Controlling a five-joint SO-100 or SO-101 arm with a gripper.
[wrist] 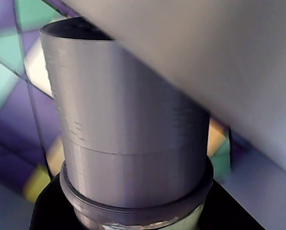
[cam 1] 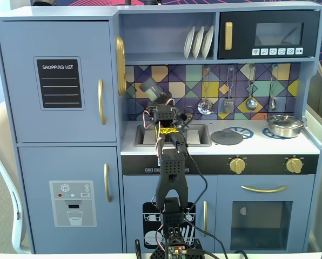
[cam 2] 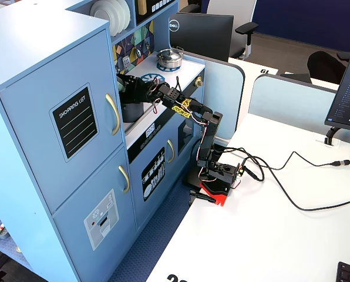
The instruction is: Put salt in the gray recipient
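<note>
My gripper [cam 1: 156,101] is shut on the salt [cam 1: 150,86], a dark-gray cylinder held tilted up and to the left in front of the tiled back wall. In the wrist view the salt [wrist: 128,120] fills the frame, with a ring and a strip of pale label at the bottom, and the gripper [wrist: 133,213] has black jaws on both sides of it. In a fixed view from the side, the gripper [cam 2: 130,87] is above the gray recipient [cam 2: 133,111], which stands in the sink area. The arm hides the recipient in the front fixed view.
The sink [cam 1: 145,136] is under the gripper. A flat gray lid [cam 1: 226,137] and a shiny steel pan [cam 1: 284,125] are on the counter to the right. Utensils [cam 1: 251,102] hang on the wall. A shelf with plates [cam 1: 199,42] is just above.
</note>
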